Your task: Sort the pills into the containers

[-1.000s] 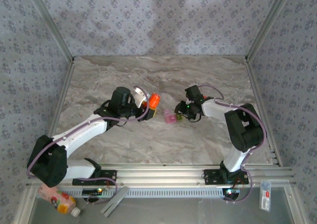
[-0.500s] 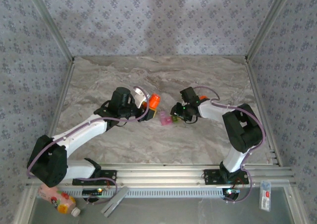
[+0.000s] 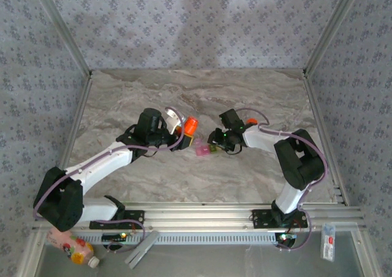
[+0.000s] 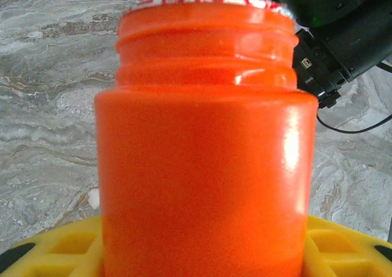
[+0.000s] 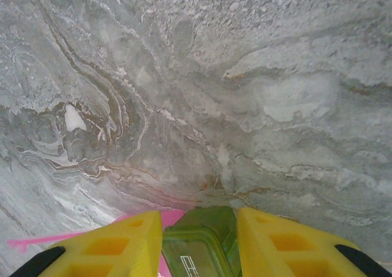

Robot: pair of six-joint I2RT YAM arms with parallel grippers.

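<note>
**Top external, then wrists: pill case and bottle, both gripped**

Top external. The pill case [image 3: 204,147], pink and green compartments joined, lies on the marble table [image 3: 122,99] just right of frame centre. The right gripper [image 3: 214,143] is at its green end. The left gripper [image 3: 184,127] carries the orange bottle [image 3: 190,125], close above and left of the case.

Left wrist. The orange bottle [image 4: 202,166] is clenched between yellow fingers [image 4: 55,252], threaded neck bare. White fleck [image 4: 93,197] on the table, possibly a pill.

Right wrist. The right gripper [image 5: 199,240] is pinched on the green compartment [image 5: 196,249]; the pink compartment [image 5: 164,219] sits left.

Handling, judged. Case: light, thin-walled, slick, prone to skid. Grasp across one compartment's side walls, gently. Bottle: rigid, glossy; grasp mid-body.
</note>
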